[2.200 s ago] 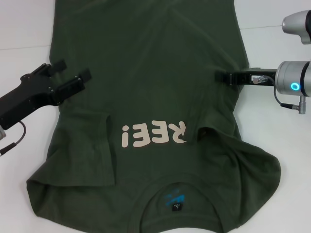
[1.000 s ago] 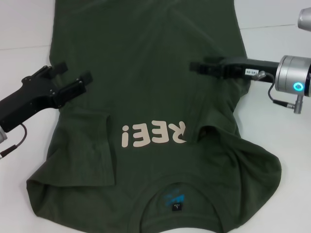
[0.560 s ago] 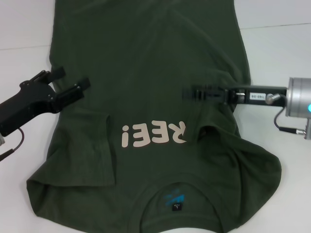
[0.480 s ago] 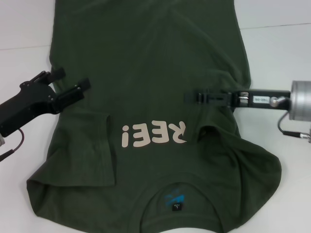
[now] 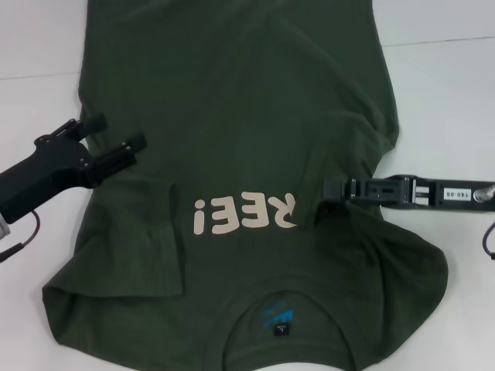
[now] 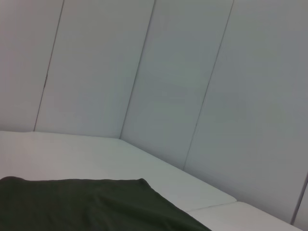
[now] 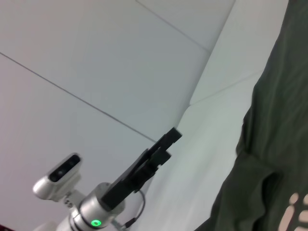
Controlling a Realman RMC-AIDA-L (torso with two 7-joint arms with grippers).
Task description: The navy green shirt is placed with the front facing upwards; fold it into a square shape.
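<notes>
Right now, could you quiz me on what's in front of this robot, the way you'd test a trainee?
1. True or false: the navy green shirt lies with its collar toward the robot.
2. Which hand is over the shirt's side near the folded-in sleeve? A) left hand B) right hand
3. Fill in: the pale letters on the chest appear ____ from the head view.

Key: 1 true; 2 A, its two fingers spread apart over the cloth's edge; 3 upside down, since the collar is at the near side.
</notes>
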